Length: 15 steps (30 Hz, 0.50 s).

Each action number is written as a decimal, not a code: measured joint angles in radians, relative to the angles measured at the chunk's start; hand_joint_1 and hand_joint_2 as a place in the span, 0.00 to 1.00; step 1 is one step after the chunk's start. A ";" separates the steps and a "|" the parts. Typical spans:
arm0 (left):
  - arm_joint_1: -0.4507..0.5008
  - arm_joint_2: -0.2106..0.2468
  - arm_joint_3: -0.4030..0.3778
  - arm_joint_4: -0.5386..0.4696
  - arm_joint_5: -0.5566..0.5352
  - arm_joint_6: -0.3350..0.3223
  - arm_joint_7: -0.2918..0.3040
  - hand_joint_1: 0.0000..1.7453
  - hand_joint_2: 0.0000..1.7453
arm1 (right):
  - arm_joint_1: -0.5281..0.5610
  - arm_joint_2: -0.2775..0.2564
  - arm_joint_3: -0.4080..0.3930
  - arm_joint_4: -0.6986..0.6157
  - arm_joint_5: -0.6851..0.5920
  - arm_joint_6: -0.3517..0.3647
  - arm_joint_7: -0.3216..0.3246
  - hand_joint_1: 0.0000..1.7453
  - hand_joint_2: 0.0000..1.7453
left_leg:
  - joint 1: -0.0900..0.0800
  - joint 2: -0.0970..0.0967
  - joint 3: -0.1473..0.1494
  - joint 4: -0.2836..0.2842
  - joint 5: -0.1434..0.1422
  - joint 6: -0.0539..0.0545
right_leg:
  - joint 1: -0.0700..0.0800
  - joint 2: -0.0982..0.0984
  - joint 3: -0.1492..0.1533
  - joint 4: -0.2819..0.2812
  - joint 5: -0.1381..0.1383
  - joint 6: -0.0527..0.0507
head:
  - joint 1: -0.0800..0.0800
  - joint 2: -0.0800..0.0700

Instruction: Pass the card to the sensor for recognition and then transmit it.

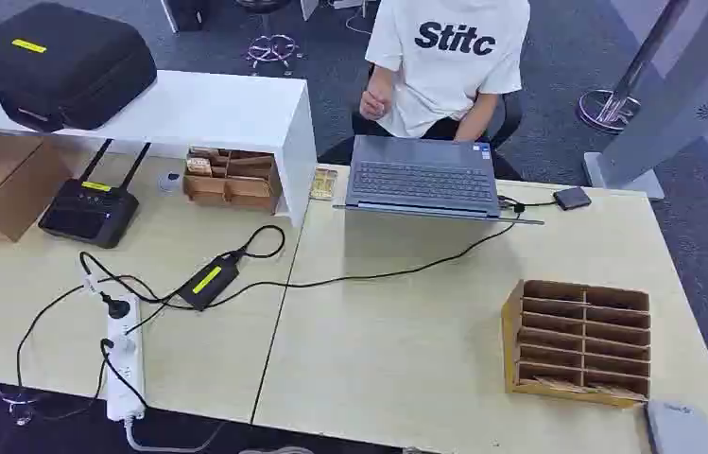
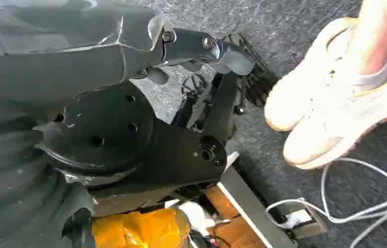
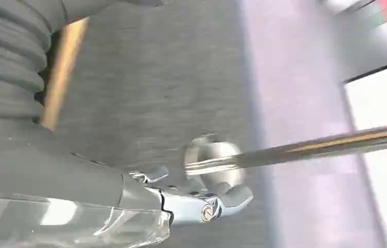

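A brown slotted card rack (image 1: 578, 340) stands on the right half of the light table (image 1: 397, 359); pale cards (image 1: 584, 386) lie in its lowest slots. A small dark square reader (image 1: 572, 198) sits at the table's far edge, cabled toward the grey laptop (image 1: 423, 177). My left hand (image 2: 201, 51) hangs beside my body above the carpet, fingers apart, holding nothing. In the right wrist view my right hand (image 3: 196, 204) also hangs over the carpet with nothing in it.
A person in a white T-shirt (image 1: 447, 57) sits behind the laptop; a white shoe (image 2: 336, 98) is near my left hand. A second rack (image 1: 232, 177) sits under a white shelf (image 1: 189, 109). A power strip (image 1: 125, 364), black adapter (image 1: 206, 281), router (image 1: 90, 210), grey device (image 1: 677, 427).
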 joint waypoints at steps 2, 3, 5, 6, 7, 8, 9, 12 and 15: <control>0.000 -0.003 0.000 0.000 0.000 -0.006 -0.009 0.00 1.00 | 0.014 0.043 0.035 -0.135 0.003 -0.026 -0.024 0.00 1.00 | 0.000 0.000 0.000 0.000 0.000 0.000 | 0.000 0.000 0.000 0.000 0.000 0.000 | 0.000 0.000; 0.000 -0.003 0.000 0.000 0.000 -0.010 -0.013 0.00 1.00 | 0.021 0.069 0.054 -0.209 0.011 -0.040 -0.039 0.00 1.00 | 0.001 0.000 0.000 0.000 0.000 0.000 | 0.001 0.000 0.000 0.000 0.000 0.000 | 0.000 0.000; 0.000 -0.008 0.002 0.000 0.000 -0.018 -0.018 0.00 1.00 | 0.035 0.114 0.088 -0.343 0.038 -0.076 -0.065 0.00 1.00 | 0.001 0.000 0.000 0.000 0.000 -0.001 | 0.001 0.000 0.000 0.001 0.000 0.000 | -0.001 0.000; 0.000 -0.009 0.002 0.000 0.000 -0.021 -0.019 0.00 1.00 | 0.041 0.139 0.105 -0.412 0.060 -0.094 -0.072 0.00 1.00 | 0.001 0.000 0.000 0.000 0.000 -0.001 | 0.001 0.000 0.000 0.002 0.000 0.000 | 0.000 0.000; 0.000 -0.011 0.002 0.000 0.000 -0.024 -0.019 0.00 1.00 | 0.047 0.155 0.119 -0.468 0.079 -0.105 -0.075 0.00 1.00 | 0.001 0.000 0.000 0.000 0.000 -0.001 | 0.001 0.000 0.000 0.002 0.000 0.000 | 0.000 0.000; 0.000 -0.013 0.002 0.000 0.000 -0.026 -0.019 0.00 1.00 | 0.051 0.171 0.132 -0.518 0.094 -0.109 -0.078 0.00 1.00 | 0.001 0.000 0.000 0.000 0.000 -0.001 | 0.001 0.000 0.000 0.002 0.000 0.000 | 0.000 0.000; 0.000 -0.014 0.002 0.000 0.000 -0.026 -0.019 0.00 1.00 | 0.055 0.184 0.144 -0.561 0.102 -0.115 -0.079 0.00 1.00 | 0.001 0.000 0.000 0.000 0.000 -0.001 | 0.001 0.000 0.000 0.002 0.000 0.000 | 0.000 0.000; 0.001 -0.018 0.002 0.000 0.000 -0.026 -0.019 0.00 1.00 | 0.061 0.213 0.168 -0.656 0.105 -0.119 -0.079 0.00 1.00 | 0.001 0.000 0.000 0.000 0.001 -0.001 | 0.001 0.000 0.000 0.002 0.000 0.000 | 0.000 0.000; 0.001 -0.020 0.002 0.000 0.000 -0.026 -0.020 0.00 1.00 | 0.067 0.231 0.183 -0.712 0.108 -0.120 -0.079 0.00 1.00 | 0.000 0.000 0.000 0.000 0.000 -0.001 | 0.000 0.000 0.000 0.002 0.000 0.000 | 0.000 0.000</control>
